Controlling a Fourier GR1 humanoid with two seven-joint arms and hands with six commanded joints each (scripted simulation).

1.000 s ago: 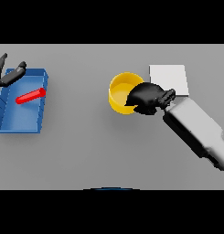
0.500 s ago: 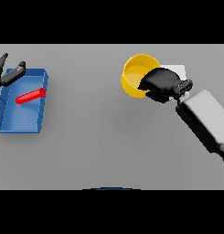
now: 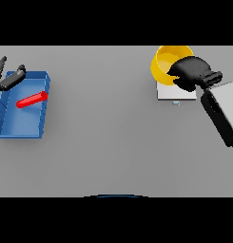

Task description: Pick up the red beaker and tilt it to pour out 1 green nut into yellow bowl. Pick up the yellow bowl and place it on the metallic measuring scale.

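One blue tray (image 3: 24,127), one red beaker (image 3: 32,99), one yellow bowl (image 3: 166,64), one scale (image 3: 176,91) and two dark hands show on the grey table (image 3: 108,142).

At the far left edge the left hand (image 3: 7,78) sits at the tray's top-left corner, its fingers straight and spread apart, gripping nothing. The tray is a shallow, open rectangle with low walls, smooth and matte. The beaker lies on its side inside it, just right of and below those fingertips, apart from them: a slim red cylinder, tilted with its right end higher. No green nut can be made out.

Between the tray and the scale the table is a wide, bare grey stretch, flat and unmarked.

On the right, the bowl is round, smooth and deep, with a bright rim and paler inside. The right hand (image 3: 190,72) is curled over its right rim, fingers clamped on the wall, the thumb side hidden. The bowl overlaps the scale's far edge; whether it rests on the plate or is held just above it cannot be told. The scale is a pale, flat square plate, showing below the fingers, with a small mark at its near edge. The bowl's far rim reaches the scene's top edge, and the white forearm runs off the right edge.
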